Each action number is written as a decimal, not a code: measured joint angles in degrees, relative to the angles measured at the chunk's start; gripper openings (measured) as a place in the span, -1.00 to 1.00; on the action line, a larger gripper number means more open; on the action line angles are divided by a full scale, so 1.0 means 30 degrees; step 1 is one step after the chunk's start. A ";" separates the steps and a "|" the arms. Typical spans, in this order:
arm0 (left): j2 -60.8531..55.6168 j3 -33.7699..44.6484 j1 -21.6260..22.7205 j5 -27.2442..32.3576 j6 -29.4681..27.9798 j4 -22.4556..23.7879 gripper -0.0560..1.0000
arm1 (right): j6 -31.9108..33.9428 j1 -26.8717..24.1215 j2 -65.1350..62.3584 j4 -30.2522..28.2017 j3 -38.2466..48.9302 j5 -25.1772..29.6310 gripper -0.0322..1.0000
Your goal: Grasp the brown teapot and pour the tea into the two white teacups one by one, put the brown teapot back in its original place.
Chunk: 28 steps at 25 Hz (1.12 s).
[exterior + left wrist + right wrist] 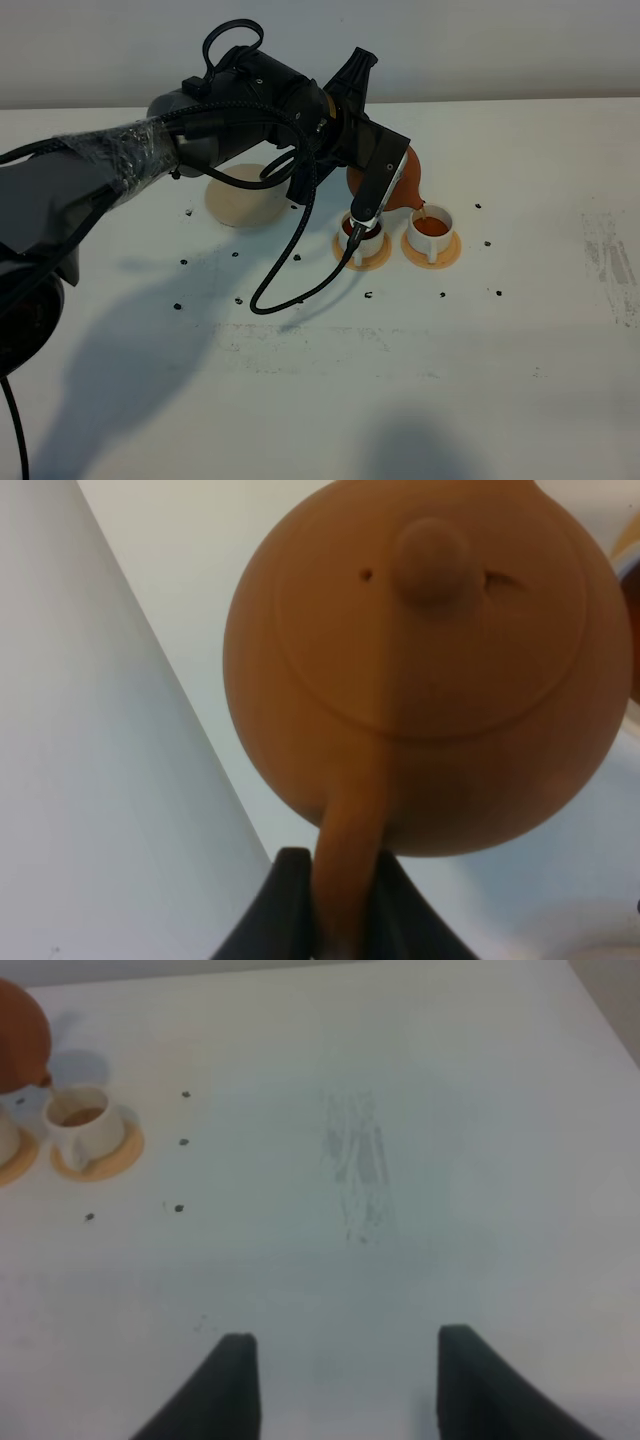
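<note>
pointing spout-down at the right-hand teacup [432,240], the brown teapot [408,185] hangs clamped in the left gripper [338,870]; right gripper [345,1340] gapes.

Fingers [228,1390] of the right gripper [345,1385] are dark and stand well apart over the white table [520,1110], which carries a grey scuff mark [355,1170]. Far off, a white teacup [82,1125] holding brown tea sits on an orange saucer [105,1158], with part of the brown teapot [18,1030] just above its rim. A second saucer [20,1165] beside it is cut by the frame edge, and small black specks [183,1142] dot the table near the cup.
</note>
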 joint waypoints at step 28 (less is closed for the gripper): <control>0.0000 0.0000 -0.0240 -0.0976 0.0061 0.0682 -0.75 | 0.0000 0.0000 0.0000 0.0000 0.0000 0.0000 -0.10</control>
